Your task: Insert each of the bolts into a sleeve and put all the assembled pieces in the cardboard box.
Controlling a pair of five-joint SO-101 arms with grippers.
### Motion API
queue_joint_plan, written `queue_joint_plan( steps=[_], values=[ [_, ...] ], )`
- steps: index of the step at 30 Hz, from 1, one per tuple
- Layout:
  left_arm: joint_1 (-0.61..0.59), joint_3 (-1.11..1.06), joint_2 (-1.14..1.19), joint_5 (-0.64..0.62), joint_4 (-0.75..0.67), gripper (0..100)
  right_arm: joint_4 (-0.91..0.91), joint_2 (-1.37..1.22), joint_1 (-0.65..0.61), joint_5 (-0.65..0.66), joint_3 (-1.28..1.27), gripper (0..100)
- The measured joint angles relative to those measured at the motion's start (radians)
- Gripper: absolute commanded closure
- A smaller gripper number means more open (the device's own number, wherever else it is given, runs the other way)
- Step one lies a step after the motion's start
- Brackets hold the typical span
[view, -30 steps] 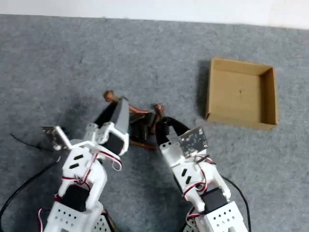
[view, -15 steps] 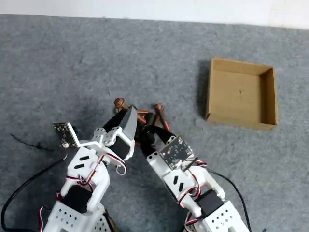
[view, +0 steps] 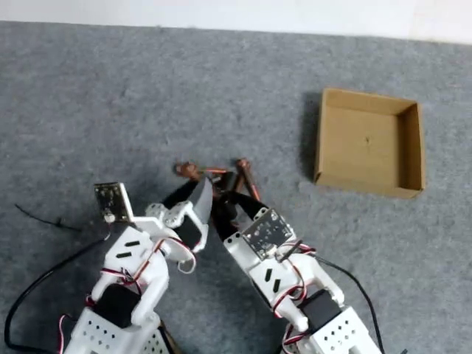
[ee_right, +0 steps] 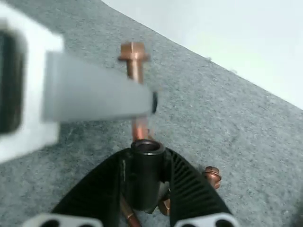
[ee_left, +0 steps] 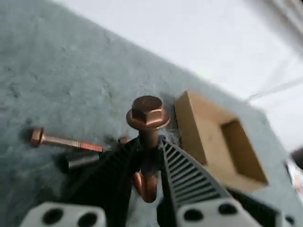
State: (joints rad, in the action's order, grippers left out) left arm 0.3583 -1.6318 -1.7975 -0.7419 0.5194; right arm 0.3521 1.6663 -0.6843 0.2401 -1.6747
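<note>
Reads as the mating step on a first pair, with no assembled piece yet in the cardboard box (view: pixel 366 182) at the right of the high frame, well apart from both arms. Holds a copper bolt (ee_left: pixel 148 116) by the shank in the left claw (ee_left: pixel 149 146), clenched, hex head standing clear above the fingers. Holds a black sleeve (ee_right: pixel 146 172) in the right claw (ee_right: pixel 144 163), clenched, open bore turned toward that bolt. Meets tip to tip at lower centre of the high frame. Next move, by judgement: calls for bringing shank and bore onto one axis, then pushing straight; likely to jam at the rim with any tilt. Right wrist view gives the bore mouth with the shank just beyond it; cannot tell whether the tip has entered. Hidden from above by the arms. Left wrist view adds a loose bolt (ee_left: pixel 66 141) and a loose sleeve (ee_left: pixel 81 161) lying near each other on the grey desk (view: pixel 110 88), so more pairs to do.
</note>
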Motion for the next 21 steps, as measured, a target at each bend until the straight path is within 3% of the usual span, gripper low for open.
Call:
queue_joint_plan(
  steps=[5, 21],
  values=[
    [0.018, 0.048, 0.0, 0.002, 0.072, 100, 0.0, 0.0, 0.008, 0.0, 0.0, 99.3],
    [0.034, 0.157, -0.005, 0.002, -0.02, 100, 0.009, 0.0, 0.011, 0.0, 0.0, 99.1]
  ],
)
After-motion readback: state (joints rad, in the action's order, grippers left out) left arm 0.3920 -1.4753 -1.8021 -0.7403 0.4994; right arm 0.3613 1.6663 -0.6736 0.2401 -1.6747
